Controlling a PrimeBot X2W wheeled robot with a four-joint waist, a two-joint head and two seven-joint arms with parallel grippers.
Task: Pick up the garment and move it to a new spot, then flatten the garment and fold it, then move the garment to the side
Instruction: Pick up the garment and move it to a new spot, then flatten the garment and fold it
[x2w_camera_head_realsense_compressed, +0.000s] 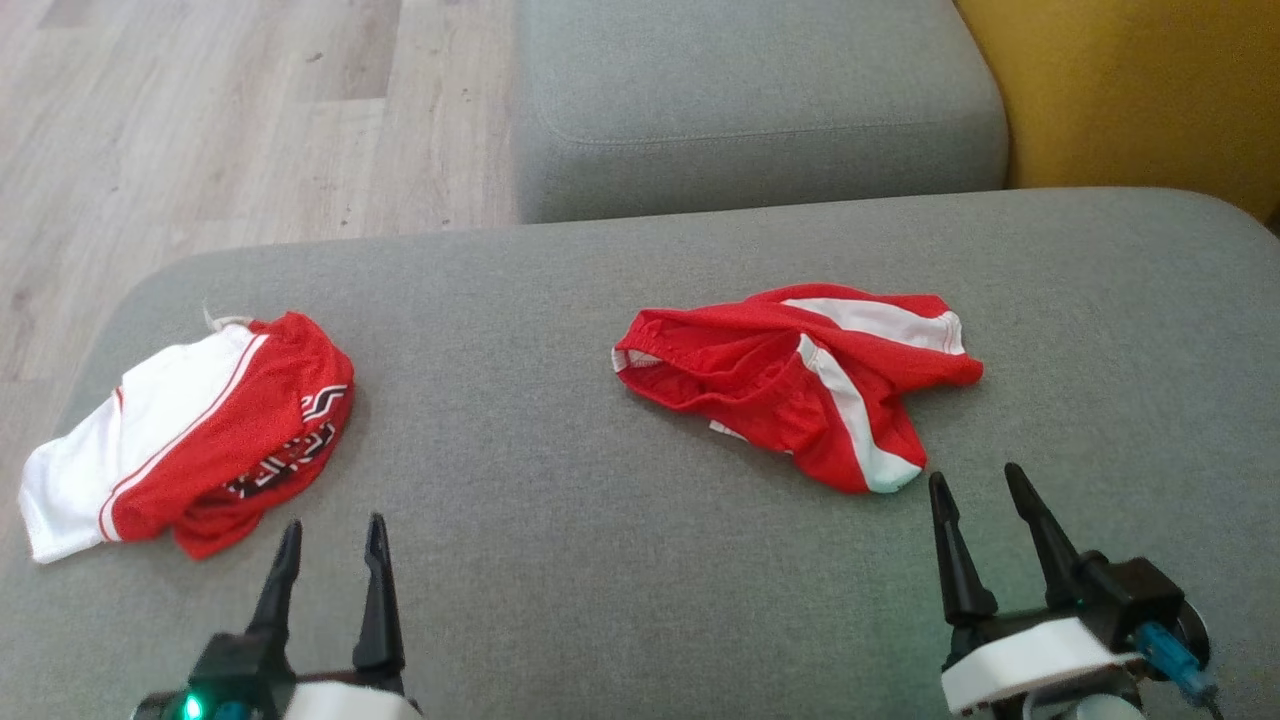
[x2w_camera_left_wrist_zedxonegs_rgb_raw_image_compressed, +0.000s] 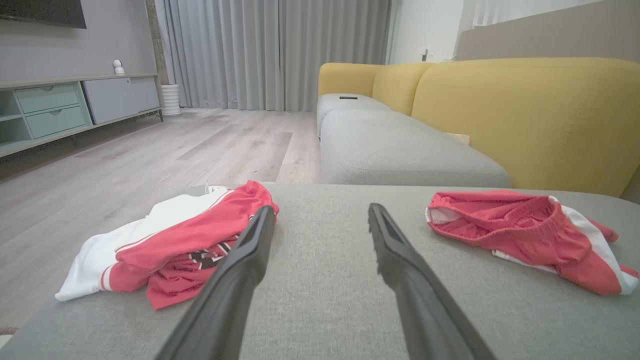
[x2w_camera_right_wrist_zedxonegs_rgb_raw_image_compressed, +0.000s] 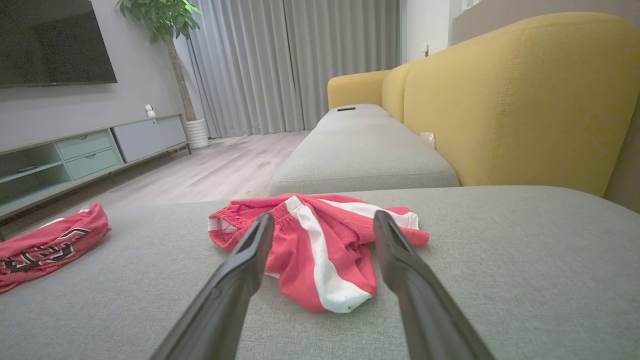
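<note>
Grey sofa seat (x2w_camera_head_realsense_compressed: 640, 600): bears both garments. Yellow backrest (x2w_camera_left_wrist_zedxonegs_rgb_raw_image_compressed: 525, 115), cabinet (x2w_camera_left_wrist_zedxonegs_rgb_raw_image_compressed: 50, 110): seen from the wrist views. Red-and-white jersey (x2w_camera_head_realsense_compressed: 200, 440): bunched, seat's left edge. Red shorts (x2w_camera_head_realsense_compressed: 800, 380): crumpled, centre-right. Left gripper (x2w_camera_head_realsense_compressed: 335, 523), right gripper (x2w_camera_head_realsense_compressed: 977, 475): low, fingers spread, empty, just short of the garments.

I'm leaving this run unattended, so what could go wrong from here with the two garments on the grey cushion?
The jersey sits at the cushion's left edge; a brush from the left fingers might push it to the floor. The shorts lie bunched in overlapping layers, so the open right fingers may pinch several layers and drag them crumpled.
</note>
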